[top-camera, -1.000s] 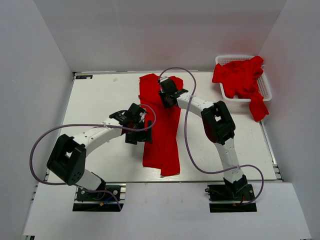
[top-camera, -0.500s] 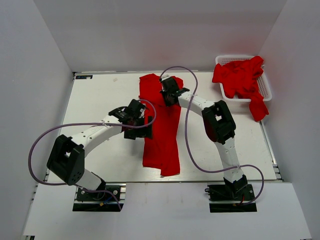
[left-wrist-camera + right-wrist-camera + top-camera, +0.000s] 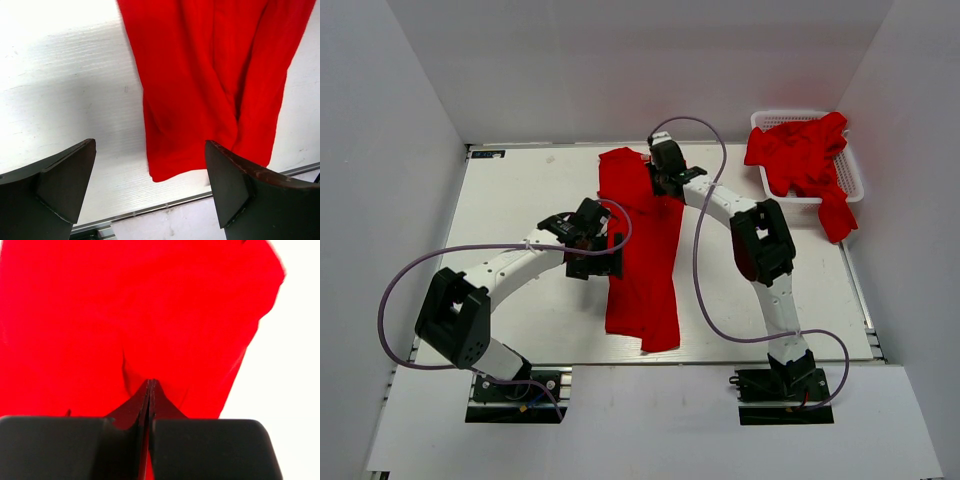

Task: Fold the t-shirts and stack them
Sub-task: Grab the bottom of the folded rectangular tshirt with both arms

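A bright red t-shirt (image 3: 642, 260) lies folded in a long strip down the middle of the white table (image 3: 520, 190). My left gripper (image 3: 604, 254) is open above the strip's left edge. In the left wrist view the t-shirt (image 3: 200, 85) and its near hem lie between the spread fingers (image 3: 55, 185) of the left gripper (image 3: 150, 200). My right gripper (image 3: 664, 176) is at the strip's far end. In the right wrist view the right gripper (image 3: 150, 384) is shut, pinching a crease of the t-shirt (image 3: 150, 305). More red t-shirts (image 3: 800, 155) fill the basket.
A white lattice basket (image 3: 766, 118) stands at the table's far right corner, and one red t-shirt (image 3: 836, 218) hangs over its near rim. White walls close in the table on three sides. The table's near metal rail (image 3: 150, 210) shows in the left wrist view.
My right gripper has moved toward the far edge and slightly right along the t-shirt's top. My left gripper has barely moved, still above the cloth's left edge.
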`<state>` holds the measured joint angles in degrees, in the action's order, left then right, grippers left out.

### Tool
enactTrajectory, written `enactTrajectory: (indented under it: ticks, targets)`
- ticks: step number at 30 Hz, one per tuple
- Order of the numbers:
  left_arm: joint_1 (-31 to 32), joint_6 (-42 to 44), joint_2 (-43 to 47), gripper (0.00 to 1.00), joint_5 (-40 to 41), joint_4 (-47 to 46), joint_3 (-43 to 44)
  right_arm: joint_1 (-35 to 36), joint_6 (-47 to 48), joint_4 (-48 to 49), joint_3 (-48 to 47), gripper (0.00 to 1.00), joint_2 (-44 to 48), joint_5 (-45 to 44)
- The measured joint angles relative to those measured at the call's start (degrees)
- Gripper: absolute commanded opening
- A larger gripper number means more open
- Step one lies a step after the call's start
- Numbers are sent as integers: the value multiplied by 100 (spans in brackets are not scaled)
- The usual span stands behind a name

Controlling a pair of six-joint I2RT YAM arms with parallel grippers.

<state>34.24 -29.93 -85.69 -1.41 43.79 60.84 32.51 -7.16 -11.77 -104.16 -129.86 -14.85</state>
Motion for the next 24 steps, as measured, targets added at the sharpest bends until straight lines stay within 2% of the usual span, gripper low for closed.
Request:
enactTrajectory:
  ticks: [7, 8, 9, 11, 12, 14, 17, 20, 24]
  targets:
    - [-7, 17, -24, 100, 42, 85, 31, -133, 166, -4, -398, 0, 17, 424]
    - [-7, 17, -31, 100, 42, 87, 31, -133, 232, 26, -321, 4, 24, 511]
    - [-7, 17, -37, 100, 44, 87, 31, -125, 291, 2, -236, 15, 26, 599]
    - [-7, 17, -48, 100, 52, 96, 33, -101, 363, -120, -107, 20, 24, 721]
    - [-7, 20, -55, 100, 55, 105, 33, -94, 420, -221, -74, 27, 22, 763]
    - [-7, 17, -83, 100, 68, 127, 44, -70, 476, -330, -57, 34, 17, 820]
    - [-7, 20, -131, 100, 87, 162, 50, -37, 564, -354, -57, 36, 4, 863]
    - [-7, 20, -131, 100, 98, 186, 50, -28, 654, -376, -74, 45, -61, 883]
    - [-7, 20, -131, 100, 101, 212, 50, -28, 756, -450, -181, 46, -275, 876]
